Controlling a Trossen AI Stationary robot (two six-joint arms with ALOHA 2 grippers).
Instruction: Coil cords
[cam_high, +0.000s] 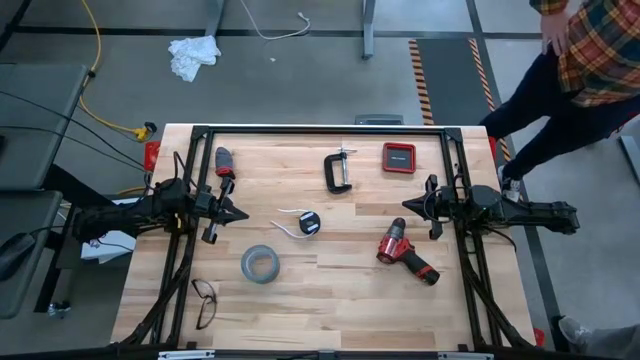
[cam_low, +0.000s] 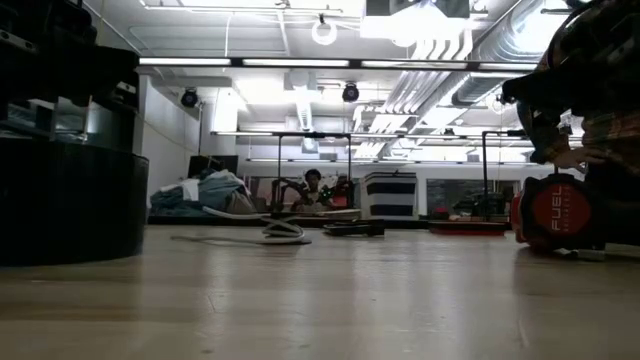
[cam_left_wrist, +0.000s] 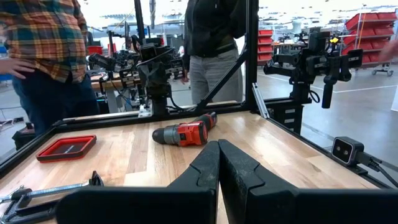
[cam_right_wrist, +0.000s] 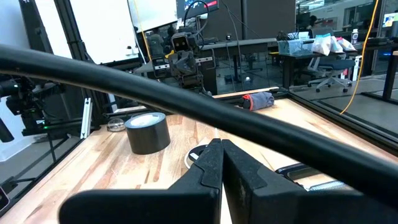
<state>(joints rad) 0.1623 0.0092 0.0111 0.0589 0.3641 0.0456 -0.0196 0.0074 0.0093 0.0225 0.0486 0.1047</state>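
Observation:
The small black round spool (cam_high: 310, 224) with a white label lies flat on the table's middle. Its thin white cord (cam_high: 287, 222) lies in loose loops to the spool's left, on the wood. The low view shows spool and cord (cam_low: 270, 233) far off. In the right wrist view the spool (cam_right_wrist: 196, 155) peeks out behind the fingers. My left gripper (cam_high: 243, 214) is shut and empty above the table's left side, pointing right, left of the cord. My right gripper (cam_high: 405, 207) is shut and empty above the right side, pointing left.
A grey tape roll (cam_high: 259, 264) lies near the cord. A red drill (cam_high: 405, 253), a black C-clamp (cam_high: 338, 171), a red square case (cam_high: 398, 157), a grey bundle with a red band (cam_high: 223, 162) and glasses (cam_high: 205, 300) lie around. A person (cam_high: 570, 70) stands at the far right.

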